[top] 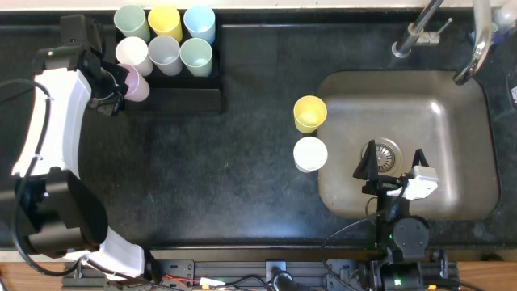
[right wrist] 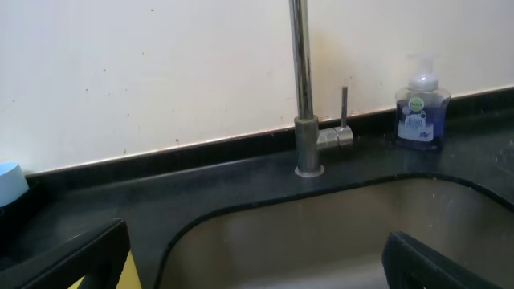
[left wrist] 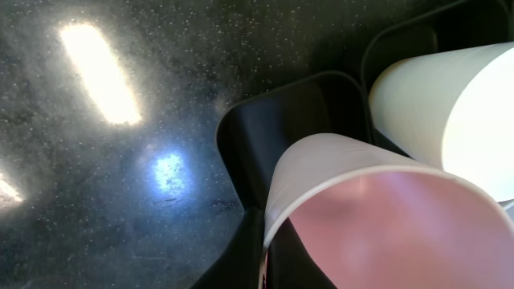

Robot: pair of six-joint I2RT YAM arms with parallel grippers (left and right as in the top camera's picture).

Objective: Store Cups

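A black cup rack (top: 194,99) stands at the back left of the counter and holds several cups, among them a white cup (top: 133,52) and a mint cup (top: 196,55). My left gripper (top: 119,83) is shut on a tilted pink cup (top: 137,84) at the rack's front left corner. In the left wrist view the pink cup (left wrist: 385,217) hangs over an empty rack slot (left wrist: 297,120), beside the white cup (left wrist: 450,104). A yellow cup (top: 310,113) and a white cup (top: 310,153) stand on the counter by the sink. My right gripper (top: 393,162) is open over the sink.
The steel sink (top: 452,97) takes up the right side, with a faucet (top: 420,28) behind it. In the right wrist view the faucet (right wrist: 301,80) and a soap bottle (right wrist: 420,112) stand at the wall. Bare dark counter (top: 226,178) lies between rack and sink.
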